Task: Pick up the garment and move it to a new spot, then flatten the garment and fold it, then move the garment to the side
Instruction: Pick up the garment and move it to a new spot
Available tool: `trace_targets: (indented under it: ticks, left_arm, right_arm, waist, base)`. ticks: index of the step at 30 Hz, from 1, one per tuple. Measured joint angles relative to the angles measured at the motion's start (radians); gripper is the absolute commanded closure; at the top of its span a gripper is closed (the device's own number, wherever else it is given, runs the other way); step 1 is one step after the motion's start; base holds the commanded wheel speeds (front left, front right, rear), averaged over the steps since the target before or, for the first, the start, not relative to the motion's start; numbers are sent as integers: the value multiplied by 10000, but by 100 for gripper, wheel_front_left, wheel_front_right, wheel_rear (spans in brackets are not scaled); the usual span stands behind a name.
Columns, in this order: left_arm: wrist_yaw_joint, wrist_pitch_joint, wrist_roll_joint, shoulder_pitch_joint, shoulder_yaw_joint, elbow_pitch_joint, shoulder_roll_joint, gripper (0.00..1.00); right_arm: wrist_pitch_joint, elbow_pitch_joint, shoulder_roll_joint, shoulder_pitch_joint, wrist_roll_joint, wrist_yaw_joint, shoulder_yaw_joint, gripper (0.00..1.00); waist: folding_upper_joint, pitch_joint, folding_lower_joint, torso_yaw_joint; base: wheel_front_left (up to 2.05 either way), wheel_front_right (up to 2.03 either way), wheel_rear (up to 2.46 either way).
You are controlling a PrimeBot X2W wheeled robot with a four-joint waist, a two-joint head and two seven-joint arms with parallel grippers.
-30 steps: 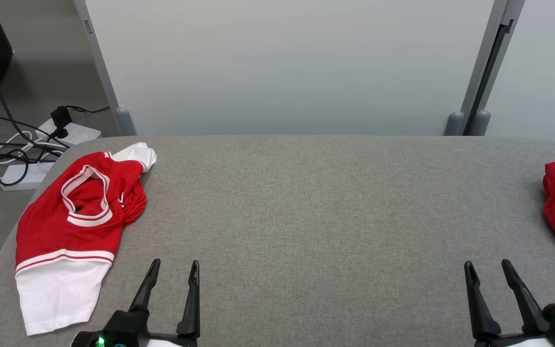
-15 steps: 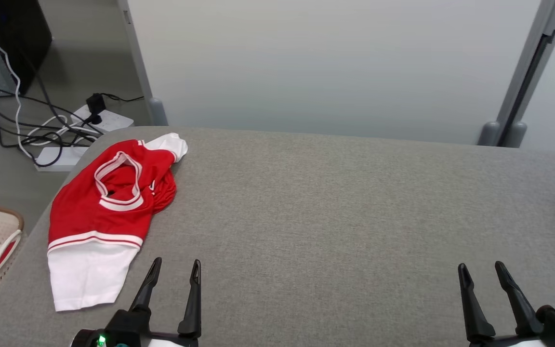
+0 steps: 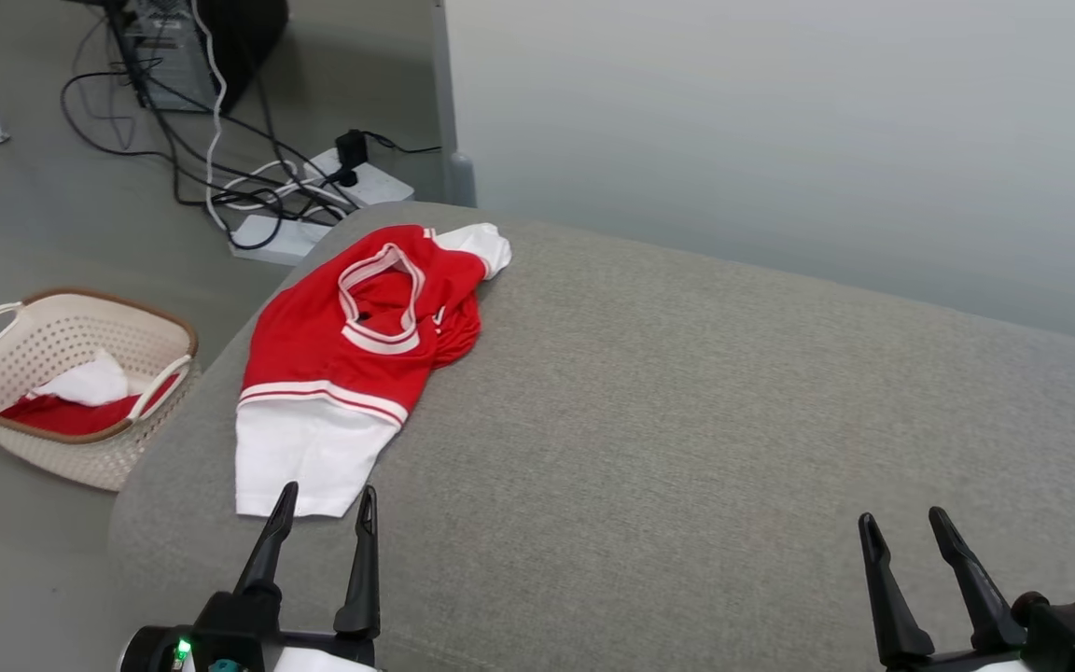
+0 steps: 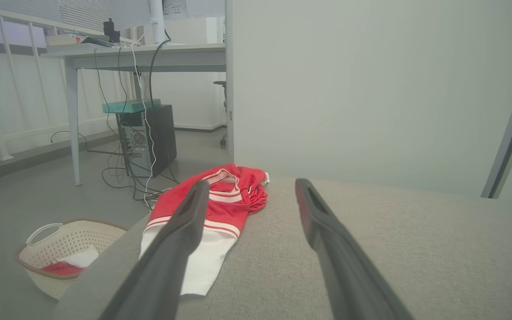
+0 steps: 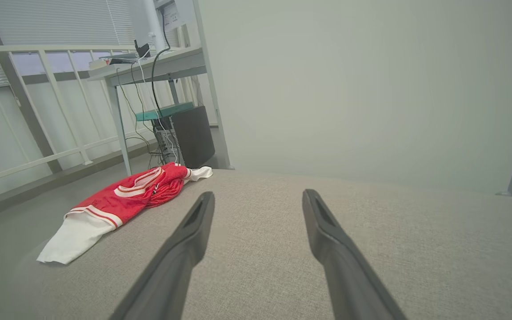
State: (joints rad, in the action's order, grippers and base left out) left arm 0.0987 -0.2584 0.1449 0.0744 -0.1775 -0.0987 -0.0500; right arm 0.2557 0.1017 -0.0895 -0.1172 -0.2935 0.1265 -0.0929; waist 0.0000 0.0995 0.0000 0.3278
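The garment (image 3: 351, 364), a red and white shirt, is seen in a crumpled heap at the far left corner of the grey counter (image 3: 687, 420). Its white end is spread toward the near side, and its red collar part is bunched up toward the far side. It is not held by anything. So the first step is judged to be in hand: the garment is not yet picked up, and nothing is flattened or folded.

For the next move, a reach to the left and far side is called for, most likely by the closer left tool (image 3: 328, 489). The cloth looks soft and thin, so a good pinch on an edge or a fold is needed. A lift is needed that is high enough for no part to be dragged. A bare spot is offered by the middle of the counter.

The left tool is held well above the counter at the near left, close to the white end of the garment. Its two dark fingers are pointed away and spread wide apart, with nothing between them. The right tool (image 3: 900, 515) is held the same way at the near right, well apart from the garment, spread and empty.

A basket (image 3: 62, 457) with more red and white cloth is seen on the floor, left of the counter.
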Motion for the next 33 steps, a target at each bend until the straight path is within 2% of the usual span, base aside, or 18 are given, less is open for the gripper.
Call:
trace_targets:
  ticks: [8,13,27,33]
  left_arm:
    - [81,0,-130,-17,90,31,-2,0]
    - [176,0,-130,-19,159,56,-4,0]
    - [297,0,-19,-69,178,44,2,0]
    - [63,0,67,-955,299,-182,12,0]
  right_arm:
    - [0,-48,81,37,-50,0,-77,0]
    - [0,-90,117,68,-17,0,-109,0]
    - [0,81,115,94,-73,0,-132,0]
    - [0,79,-23,96,-73,0,-247,0]
  waist:
    - [0,-114,0,1055]
    - [0,-326,0,1349]
    - [0,-355,0,1385]
    - [0,-492,0,1100]
  base:
    - [0,0,0]
    - [0,0,0]
    - [0,0,0]
    - [0,0,0]
